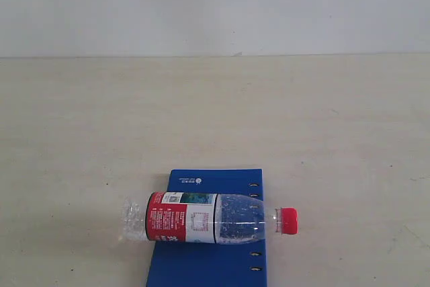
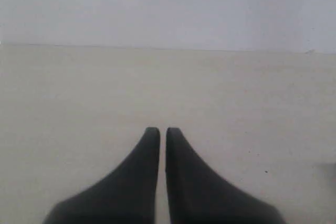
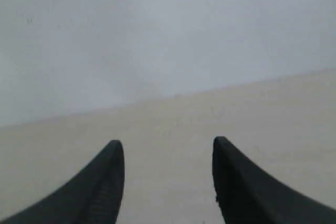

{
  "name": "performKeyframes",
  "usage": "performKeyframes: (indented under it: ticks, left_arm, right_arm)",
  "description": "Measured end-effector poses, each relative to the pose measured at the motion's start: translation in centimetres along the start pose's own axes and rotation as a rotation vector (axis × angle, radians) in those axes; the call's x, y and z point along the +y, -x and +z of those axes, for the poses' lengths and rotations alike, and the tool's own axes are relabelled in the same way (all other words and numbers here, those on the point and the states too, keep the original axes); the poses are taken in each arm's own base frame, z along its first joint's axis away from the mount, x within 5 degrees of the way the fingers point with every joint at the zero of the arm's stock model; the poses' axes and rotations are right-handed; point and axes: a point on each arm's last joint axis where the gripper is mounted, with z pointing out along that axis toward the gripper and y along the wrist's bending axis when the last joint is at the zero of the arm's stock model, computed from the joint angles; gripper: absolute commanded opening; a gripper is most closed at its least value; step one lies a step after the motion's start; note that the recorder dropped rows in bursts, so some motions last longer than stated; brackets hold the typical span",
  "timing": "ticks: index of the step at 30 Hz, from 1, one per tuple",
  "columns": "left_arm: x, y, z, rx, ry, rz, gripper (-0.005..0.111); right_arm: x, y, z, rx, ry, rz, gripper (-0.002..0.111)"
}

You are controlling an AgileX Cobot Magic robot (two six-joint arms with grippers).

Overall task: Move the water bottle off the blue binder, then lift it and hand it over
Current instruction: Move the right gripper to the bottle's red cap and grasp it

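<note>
The left gripper (image 2: 163,130) is pinched to a thin slit and the right gripper (image 3: 167,148) is about half open, both empty with only table (image 2: 79,103) ahead of them, while the water bottle (image 1: 201,218), touched by neither, lies on its side across the blue binder (image 1: 215,263).

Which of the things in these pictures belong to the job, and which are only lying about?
Part of the job:
- water bottle, lying on its side across the blue binder
- left gripper, jaws almost together
- right gripper, jaws apart

Not part of it:
- beige table
- pale wall
</note>
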Motion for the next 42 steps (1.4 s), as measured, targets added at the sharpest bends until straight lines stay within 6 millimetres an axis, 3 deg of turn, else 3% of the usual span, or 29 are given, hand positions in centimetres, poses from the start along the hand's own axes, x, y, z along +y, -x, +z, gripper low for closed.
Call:
performKeyframes:
  ticks: [9, 19, 26, 31, 38, 42]
  left_arm:
    - [0.0, 0.0, 0.0, 0.000, 0.000, 0.000, 0.004]
    - [0.0, 0.0, 0.0, 0.000, 0.000, 0.000, 0.004]
    - [0.0, 0.0, 0.0, 0.000, 0.000, 0.000, 0.004]
    - [0.0, 0.0, 0.0, 0.000, 0.000, 0.000, 0.004]
    - [0.0, 0.0, 0.0, 0.000, 0.000, 0.000, 0.004]
    - [0.0, 0.0, 0.0, 0.000, 0.000, 0.000, 0.004]
  right_arm:
    - [2.1, -4.0, 3.2, 0.340, 0.064, -0.133, 0.054]
    - [1.8, -7.5, 5.3, 0.606, -0.008, -0.139, 0.054]
    - [3.0, -10.0, 6.4, 0.834, 0.112, -0.137, 0.054]
    - [4.4, -10.7, 7.3, 0.856, 0.284, -0.173, 0.054]
    - [3.7, -12.9, 9.7, 0.895, 0.228, -0.217, 0.054]
    - [4.0, -12.9, 10.6, 0.884, 0.285, -0.330, 0.054]
